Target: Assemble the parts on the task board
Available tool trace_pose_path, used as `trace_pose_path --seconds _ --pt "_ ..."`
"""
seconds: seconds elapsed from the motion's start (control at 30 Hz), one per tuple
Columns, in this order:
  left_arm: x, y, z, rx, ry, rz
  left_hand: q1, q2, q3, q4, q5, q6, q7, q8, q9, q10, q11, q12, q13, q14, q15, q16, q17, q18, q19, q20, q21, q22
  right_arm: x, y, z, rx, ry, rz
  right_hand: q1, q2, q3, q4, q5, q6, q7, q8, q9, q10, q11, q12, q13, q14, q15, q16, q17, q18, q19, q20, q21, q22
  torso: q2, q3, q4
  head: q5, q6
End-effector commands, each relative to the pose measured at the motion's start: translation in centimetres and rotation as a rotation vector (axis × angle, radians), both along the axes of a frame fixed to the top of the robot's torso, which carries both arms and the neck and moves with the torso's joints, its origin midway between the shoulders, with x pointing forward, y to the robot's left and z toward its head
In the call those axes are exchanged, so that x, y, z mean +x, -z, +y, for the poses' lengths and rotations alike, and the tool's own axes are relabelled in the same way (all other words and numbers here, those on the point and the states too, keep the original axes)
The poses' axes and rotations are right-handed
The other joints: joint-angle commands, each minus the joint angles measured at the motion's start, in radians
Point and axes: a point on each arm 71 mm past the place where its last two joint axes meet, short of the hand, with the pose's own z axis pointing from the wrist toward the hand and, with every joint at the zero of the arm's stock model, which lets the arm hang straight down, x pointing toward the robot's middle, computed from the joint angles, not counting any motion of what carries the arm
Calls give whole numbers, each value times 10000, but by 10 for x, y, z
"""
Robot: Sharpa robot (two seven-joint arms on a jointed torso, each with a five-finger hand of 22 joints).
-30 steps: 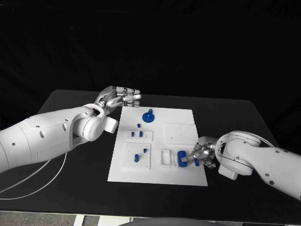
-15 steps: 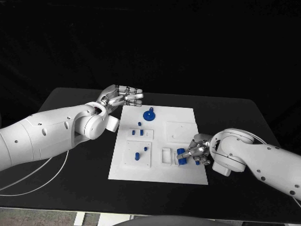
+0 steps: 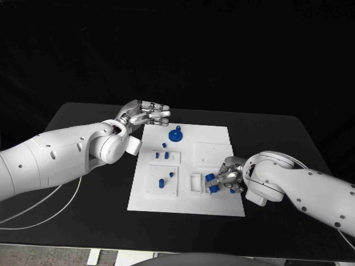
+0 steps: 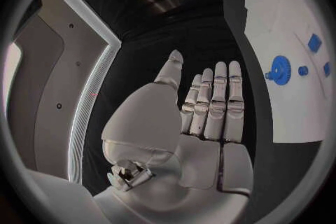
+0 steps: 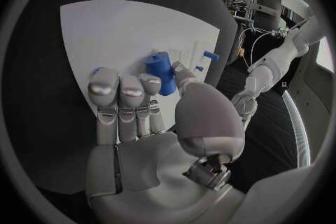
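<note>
The white task board (image 3: 213, 139) lies in the middle of the black surface (image 3: 81, 119), and it serves as the landmark here. At the board's near right corner the right robot hand (image 3: 228, 178) curls its fingers and thumb around a blue cylinder (image 5: 160, 71), holding it just above the board's white face, next to a small raised white bracket (image 3: 197, 184). The right wrist view shows the cylinder pinched between the fingertips (image 5: 105, 83) and the thumb, with a small blue peg (image 5: 210, 56) standing further along the board. At the board's far left corner the left robot hand (image 3: 144, 114) hovers with nothing in it; its fingers (image 4: 219, 95) are straight and side by side, thumb set a little apart. A blue gear (image 3: 175, 136) sits on the far part of the board, close to that hand. Small blue parts (image 3: 166, 157) stand in the raised white blocks along the board's left half.
</note>
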Motion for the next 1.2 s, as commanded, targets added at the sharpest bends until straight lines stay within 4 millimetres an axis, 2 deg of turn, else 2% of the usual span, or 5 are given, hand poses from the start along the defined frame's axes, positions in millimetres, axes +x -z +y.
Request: trace_pose_path --seconds 0.03,0.2,0.33,0.9,1.2 --pt "-1 1 -3 23 209 106 10 62 15 -31 61 -17 50 11 5 -12 -19 21 9 -19 33 -36 -3 122 32 1 60 -15 -6 13 0 -48 -7 292 -23 -9 61 -26 102 110 -18 -36 -1060 -64 -52 19 -28 80 -10 40 -8 -137 438 -5 45 1101 -5 -3 -7 -31 18" --pt "0 1 -4 46 231 159 9 67 19 -30 61 -4 61 19 7 -28 -8 22 9 -39 41 -38 -7 125 31 4 67 -19 -4 12 -3 38 279 0 156 172 549 -284 26 429 -128 -41 -1032 -71 -125 -18 -78 80 -53 25 -23 -156 437 -40 34 1097 -3 13 -22 -16 32" --pt "0 2 -4 61 237 193 9 67 19 -30 61 -4 61 19 7 -28 -8 22 9 -39 41 -38 -7 125 31 4 67 -19 -5 9 -7 133 467 -212 -74 145 996 -530 89 649 -203 -32 -1023 -68 -164 -48 -127 84 -72 7 -39 -177 438 -65 19 1093 2 11 -21 14 51" --pt "0 2 -3 80 223 213 -44 63 14 2 70 -175 84 8 0 -66 18 24 10 -52 50 -36 -5 138 18 18 98 -39 -8 -27 1 815 339 -666 -306 270 1019 -556 172 1178 -379 -27 -998 5 -249 -81 -212 98 -101 85 21 -214 447 -90 100 1109 18 -7 -8 -44 75" --pt "0 2 -4 66 280 230 -59 68 26 19 85 -91 74 27 5 -65 16 24 10 -66 54 -39 -6 141 9 23 107 -50 -10 -30 12 755 -108 -382 -411 320 931 -514 154 1271 -405 -38 -1011 13 -260 -128 -266 100 -102 96 30 -239 436 -95 107 1111 20 -10 5 4 52"
